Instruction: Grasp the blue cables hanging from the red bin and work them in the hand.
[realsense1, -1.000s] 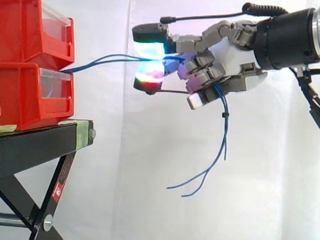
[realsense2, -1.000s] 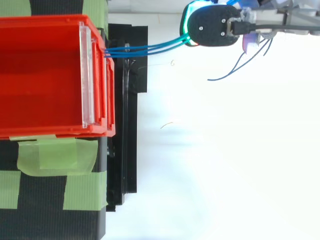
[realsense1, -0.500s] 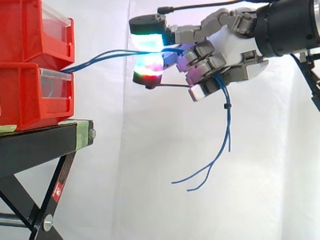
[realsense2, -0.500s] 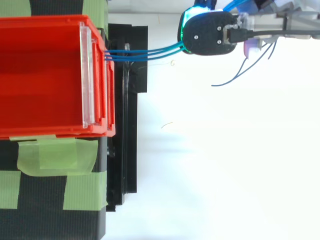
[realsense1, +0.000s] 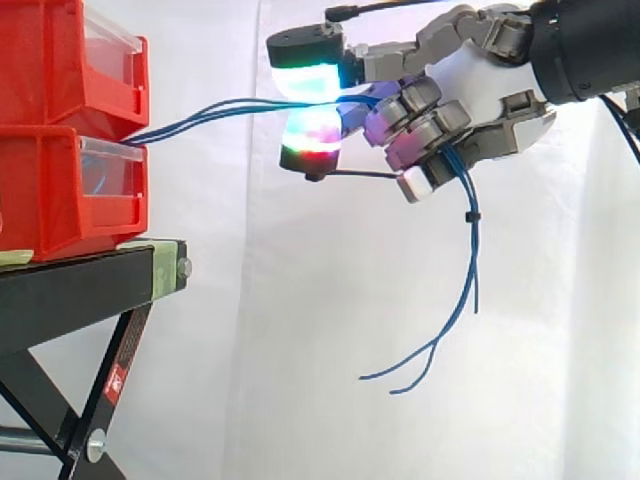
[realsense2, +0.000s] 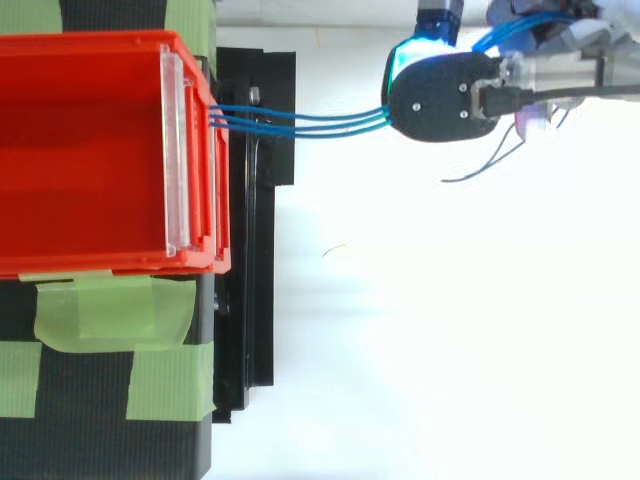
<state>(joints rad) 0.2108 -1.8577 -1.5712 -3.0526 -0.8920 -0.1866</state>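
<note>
1. The robot hand (realsense1: 470, 85), upper right, is clamped on thin blue cables (realsense1: 205, 108) running from the red plastic bin (realsense1: 50, 190) at left.
2. Best to roll them gently between the pads (realsense1: 312, 132) and avoid tugging the bin.

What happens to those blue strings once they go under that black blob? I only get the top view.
Observer: From the side, the blue cables are pinched between two glowing fingertips of the hand.
Operator: Do they stop there?
Observer: No. They run on through the curled fingers and dangle below the hand, their ends free in the air.
Operator: Which bin are they from?
Observer: They come out over the front of the lower red bin, just under the upper red bin stacked on it.
</note>
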